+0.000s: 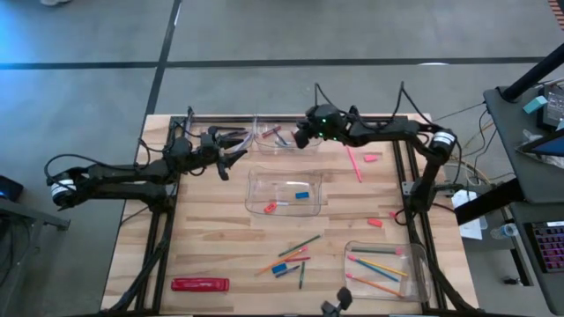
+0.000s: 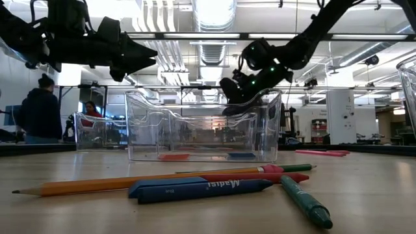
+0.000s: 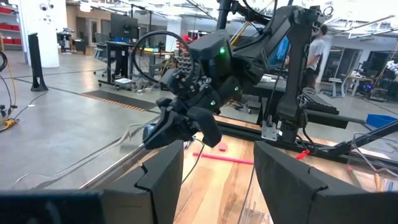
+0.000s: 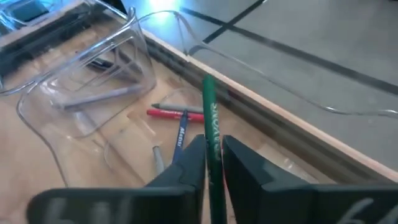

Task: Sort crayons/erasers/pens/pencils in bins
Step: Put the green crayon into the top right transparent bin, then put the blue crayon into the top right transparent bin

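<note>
Four clear bins on the table. Far bin (image 1: 276,139) at 12 o'clock holds four crayons, counted in the right wrist view: one red (image 4: 166,112), one blue (image 4: 181,135), two grey (image 4: 177,108). A second far bin (image 1: 231,138) just beside it, toward 11 o'clock; dark sticks in it, count unclear. Middle bin (image 1: 284,193) holds two erasers: one blue (image 1: 302,195), one pink (image 1: 270,208). Near bin (image 1: 386,269) at 5 o'clock holds about five pencils.

Right gripper (image 4: 213,163) hangs over the 12 o'clock bin, fingers closed around a green crayon (image 4: 211,127), which stands between them pointing down into the bin.

Left gripper (image 1: 231,162) waits at 10 o'clock above the table, fingers spread apart, holding nothing.

Loose on the table: pink pencil (image 1: 353,164) and one pink eraser (image 1: 371,158) at 2 o'clock; two more pink erasers (image 1: 375,222) at 4 o'clock; a heap of about six sticks (image 1: 291,257) at 6 o'clock; long red pack (image 1: 200,284) at 7 o'clock.
</note>
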